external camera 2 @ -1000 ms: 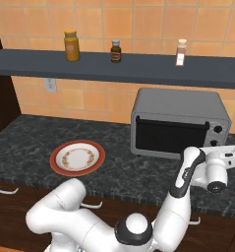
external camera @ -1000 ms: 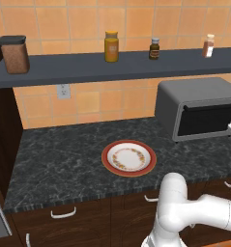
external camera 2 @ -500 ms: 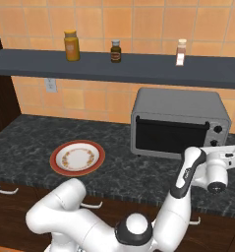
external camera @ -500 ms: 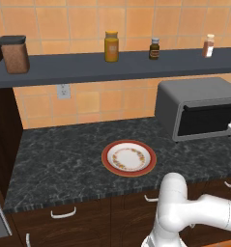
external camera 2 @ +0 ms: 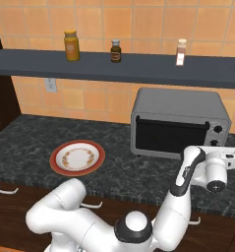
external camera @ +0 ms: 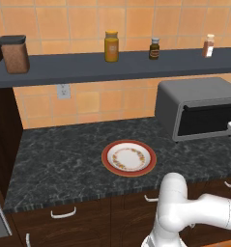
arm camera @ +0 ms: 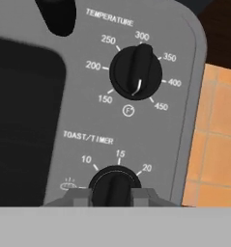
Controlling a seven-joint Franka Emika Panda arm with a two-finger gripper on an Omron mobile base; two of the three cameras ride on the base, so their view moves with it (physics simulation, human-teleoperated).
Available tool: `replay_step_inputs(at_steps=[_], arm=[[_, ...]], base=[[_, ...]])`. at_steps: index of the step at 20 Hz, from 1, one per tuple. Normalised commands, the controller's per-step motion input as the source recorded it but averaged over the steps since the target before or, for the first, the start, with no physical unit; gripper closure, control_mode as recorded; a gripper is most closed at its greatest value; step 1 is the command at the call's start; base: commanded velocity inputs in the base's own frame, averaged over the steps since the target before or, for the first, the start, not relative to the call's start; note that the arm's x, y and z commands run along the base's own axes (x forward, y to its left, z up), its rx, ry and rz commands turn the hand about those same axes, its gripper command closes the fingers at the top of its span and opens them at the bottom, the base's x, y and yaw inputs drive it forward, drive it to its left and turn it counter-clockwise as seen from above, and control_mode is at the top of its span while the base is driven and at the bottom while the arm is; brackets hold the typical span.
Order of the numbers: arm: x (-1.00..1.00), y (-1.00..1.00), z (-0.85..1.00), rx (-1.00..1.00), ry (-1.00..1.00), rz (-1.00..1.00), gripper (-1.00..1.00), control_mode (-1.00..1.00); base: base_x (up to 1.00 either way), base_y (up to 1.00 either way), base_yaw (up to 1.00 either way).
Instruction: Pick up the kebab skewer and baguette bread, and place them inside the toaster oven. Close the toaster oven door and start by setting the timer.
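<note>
At the oven's (external camera 2: 179, 123) right-hand control panel: door (external camera 2: 170, 136) looks closed in both base views, plate (external camera: 129, 157) on the worktop (external camera: 64, 164) is bare. Skewer and baguette aren't visible anywhere; glass is too dark to confirm they're inside, but I'd judge loading and door-closing done. Step in hand is the last one, setting the timer.

Hand view: end effector (arm camera: 115, 195) sits right at the timer knob (arm camera: 115, 182) under the TOAST/TIMER scale, one grey finger (arm camera: 76, 197) on each side of the knob's grip bar. Fingers are spread only about the bar's width. They look to be touching or nearly touching it, but I can't tell if they're actually pinching; the lower part is cut off at the frame edge. Temperature knob (arm camera: 136, 71) sits above, untouched.

Next move, my read: confirm a firm pinch on the bar, then rotate the wrist to bring the pointer off zero toward the 10–20 marks. Needs rotation about the knob axis with no side drift, or the fingers slip off the bar.

Arm pose: right base view shows the arm rising from the base, elbow bent, forearm reaching up and right, hand level and facing the oven's front at its lower right corner.
</note>
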Motion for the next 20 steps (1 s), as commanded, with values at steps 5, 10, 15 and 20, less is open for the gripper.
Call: replay_step_inputs(at_steps=[5,10,15,20], arm=[[0.0,0.09,0.57,0.2,-0.03,0.0,1.0,-1.0],[0.0,0.08,0.67,0.21,-0.09,0.0,1.0,-1.0],[0.0,0.08,0.68,0.22,-0.05,0.0,1.0,-1.0],[0.1,0.0,0.67,0.21,0.0,0.0,1.0,-1.0]], base=[[0.0,0.0,0.0],[0.0,0.0,0.0],[0.0,0.0,0.0],[0.0,0.0,0.0]])
